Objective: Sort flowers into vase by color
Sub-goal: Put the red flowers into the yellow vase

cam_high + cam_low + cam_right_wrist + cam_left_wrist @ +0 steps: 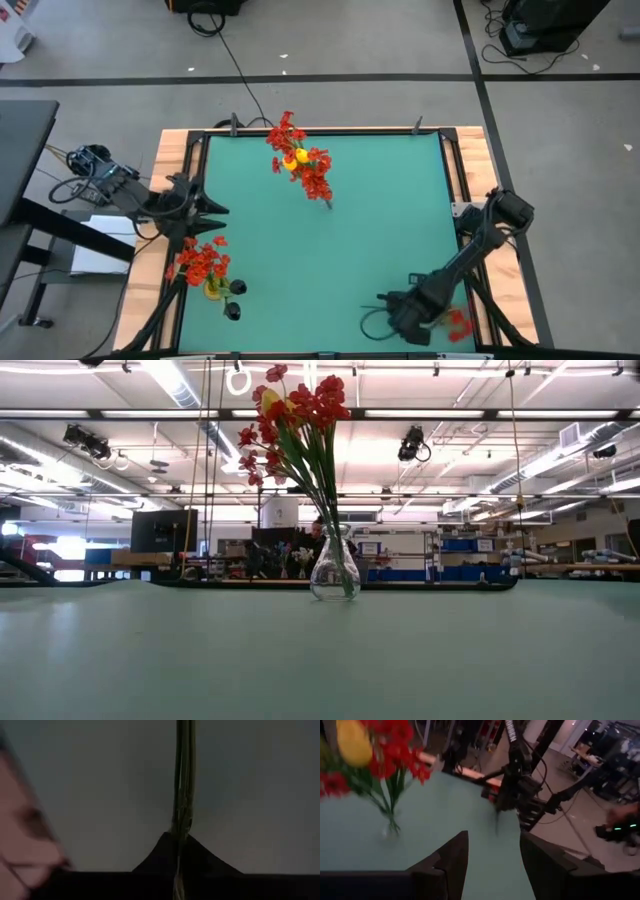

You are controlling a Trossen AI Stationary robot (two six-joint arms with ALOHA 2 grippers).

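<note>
A clear glass vase point(328, 203) point(334, 575) stands toward the far middle of the green table, holding red flowers point(300, 160) and two yellow blossoms point(272, 400). A second vase point(232, 311) at the near left holds red flowers point(203, 260) and yellow ones. My right gripper point(395, 315) point(180, 852), near the right near corner, is shut on a flower stem; its red blossoms point(458, 322) show beside the arm. My left gripper point(215, 210) point(492, 865) waits open at the table's left edge. My right gripper pinches a thin green stem point(182, 827) between its two shut fingers. The stem lies roughly level, across the fingers rather than along them. The red blossoms point(458, 322) lie back beside the wrist; whether the flower is lifted clear I cannot tell.
Wooden rails frame the table point(470, 170). Open green surface spreads across the middle point(380, 240). The left wrist view shows a vase of red and yellow flowers point(390, 827) and the right arm point(520, 785) farther off. Cables lie on the floor beyond the far edge.
</note>
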